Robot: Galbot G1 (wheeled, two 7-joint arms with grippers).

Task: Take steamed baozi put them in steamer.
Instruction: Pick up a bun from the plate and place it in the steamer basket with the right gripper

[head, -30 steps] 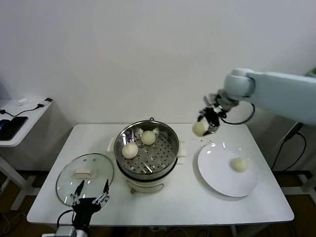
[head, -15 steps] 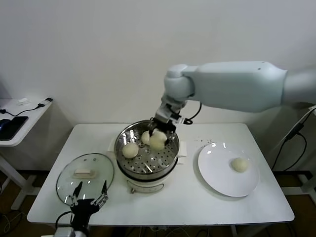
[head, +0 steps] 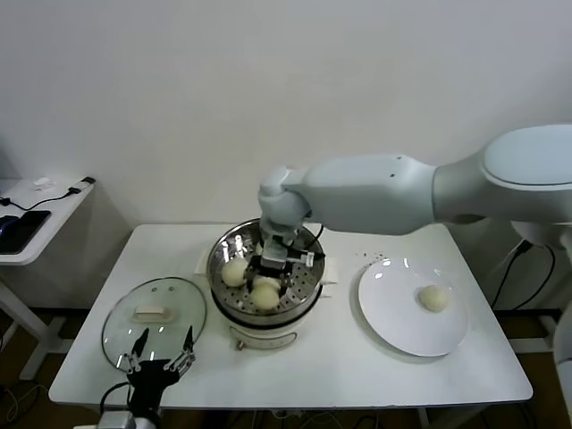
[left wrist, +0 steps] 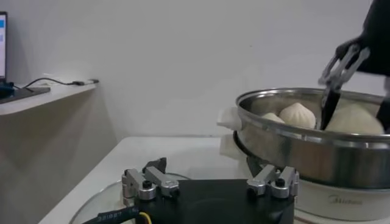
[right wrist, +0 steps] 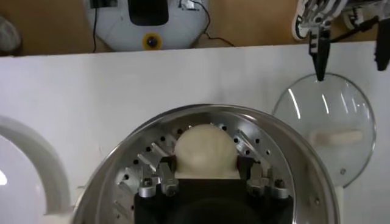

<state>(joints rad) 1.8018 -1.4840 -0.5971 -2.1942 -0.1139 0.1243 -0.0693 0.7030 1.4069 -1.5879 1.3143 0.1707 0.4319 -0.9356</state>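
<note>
Your right gripper, fingers pinching a baozi, sits inside the steamer: release next. Left gripper waits, fingers spread.

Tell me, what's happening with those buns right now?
Right gripper holding baozi inside steamer. Left gripper open, idle over glass lid. One bun left on plate.

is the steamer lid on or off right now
Off. The glass lid lies flat on the table beside the steamer, whose top is open, with buns visible inside.
</note>
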